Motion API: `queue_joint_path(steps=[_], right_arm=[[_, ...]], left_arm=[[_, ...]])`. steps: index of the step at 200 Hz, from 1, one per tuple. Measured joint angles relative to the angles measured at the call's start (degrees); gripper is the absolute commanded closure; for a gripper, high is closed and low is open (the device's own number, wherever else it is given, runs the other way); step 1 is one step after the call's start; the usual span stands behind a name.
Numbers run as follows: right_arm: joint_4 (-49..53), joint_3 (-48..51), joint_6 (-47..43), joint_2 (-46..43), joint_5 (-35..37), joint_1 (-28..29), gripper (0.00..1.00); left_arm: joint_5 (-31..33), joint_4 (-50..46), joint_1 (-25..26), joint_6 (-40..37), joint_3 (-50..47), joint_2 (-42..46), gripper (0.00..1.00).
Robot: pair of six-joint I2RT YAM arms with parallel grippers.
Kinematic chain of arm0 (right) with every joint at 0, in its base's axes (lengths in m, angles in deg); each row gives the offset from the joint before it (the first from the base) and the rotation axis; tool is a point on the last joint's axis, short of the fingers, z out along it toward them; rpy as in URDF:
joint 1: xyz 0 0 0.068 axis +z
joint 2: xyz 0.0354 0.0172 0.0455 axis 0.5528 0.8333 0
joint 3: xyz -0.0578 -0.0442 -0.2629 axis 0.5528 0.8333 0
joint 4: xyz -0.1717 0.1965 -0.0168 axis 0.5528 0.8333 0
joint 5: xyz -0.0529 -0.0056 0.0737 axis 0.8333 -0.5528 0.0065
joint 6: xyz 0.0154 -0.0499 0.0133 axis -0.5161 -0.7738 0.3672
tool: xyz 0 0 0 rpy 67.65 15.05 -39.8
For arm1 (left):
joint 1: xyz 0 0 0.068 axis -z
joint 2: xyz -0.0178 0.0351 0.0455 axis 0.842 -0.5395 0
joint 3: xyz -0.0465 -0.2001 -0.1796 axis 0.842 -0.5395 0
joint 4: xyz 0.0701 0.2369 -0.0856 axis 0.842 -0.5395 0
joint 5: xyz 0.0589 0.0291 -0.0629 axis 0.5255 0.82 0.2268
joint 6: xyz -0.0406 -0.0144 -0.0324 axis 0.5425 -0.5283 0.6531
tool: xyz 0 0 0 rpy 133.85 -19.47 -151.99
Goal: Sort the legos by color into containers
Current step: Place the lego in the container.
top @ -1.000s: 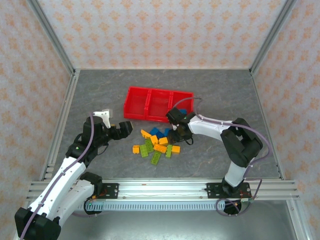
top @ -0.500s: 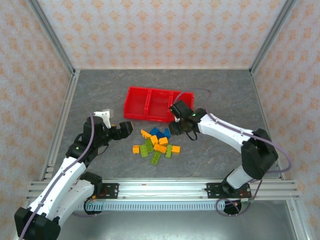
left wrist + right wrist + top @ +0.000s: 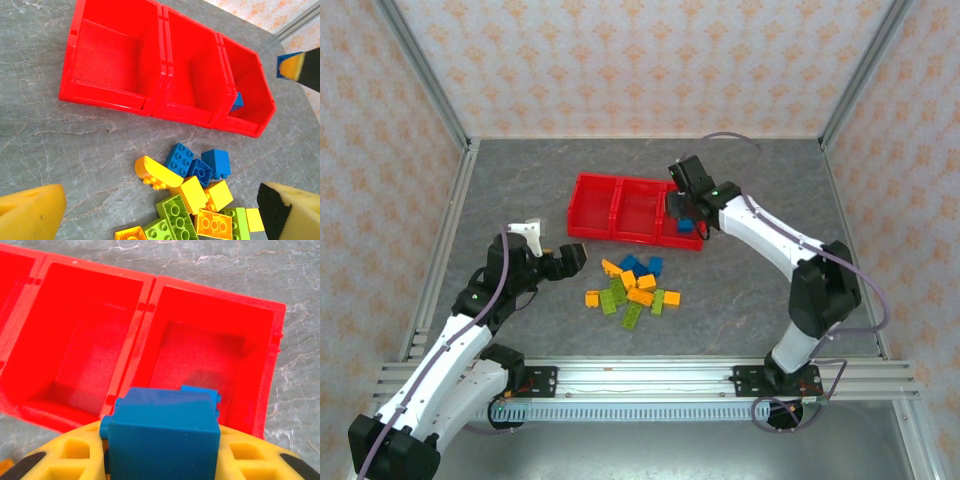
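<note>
- My right tool (image 3: 686,214) is clenched on a blue brick (image 3: 162,432). A second ago it was low at the edge of the pile (image 3: 630,285); it has since swung up and across to the red tray (image 3: 640,181).
- The brick now hangs over the right-hand compartment (image 3: 205,357), above its near wall. The pick is done, and I judge only the drop is left.
- Another blue brick (image 3: 237,101) already lies in that compartment, so it is the right place for blue.
- My left tool (image 3: 569,258) is released, jaws wide apart and grasping nothing. It sits where it was earlier, left of the pile.
- The blue, yellow and green bricks on the grey surface (image 3: 520,190) lie as before, waiting to be sorted.
</note>
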Motion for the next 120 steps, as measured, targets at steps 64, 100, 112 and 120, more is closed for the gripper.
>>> queue_joint_path(steps=[64, 100, 112, 120], right_arm=[[-1.6, -6.8, 0.1, 10.3, 0.0, -3.1, 0.65], [-2.2, -8.0, 0.3, 13.9, -0.8, -4.1, 0.64], [-2.2, -8.1, 0.5, 14.8, -1.0, -4.5, 0.61], [-2.2, -8.1, 0.5, 15.3, -1.2, -4.7, 0.57]], left_arm=[[0.1, 0.0, 0.0, 0.0, 0.0, 0.4, 0.01], [0.1, 0.0, 0.0, 0.0, 0.0, 0.7, 0.01], [0.1, 0.0, 0.0, 0.0, 0.0, 0.7, 0.01], [0.1, 0.0, 0.0, 0.0, 0.0, 0.7, 0.01]])
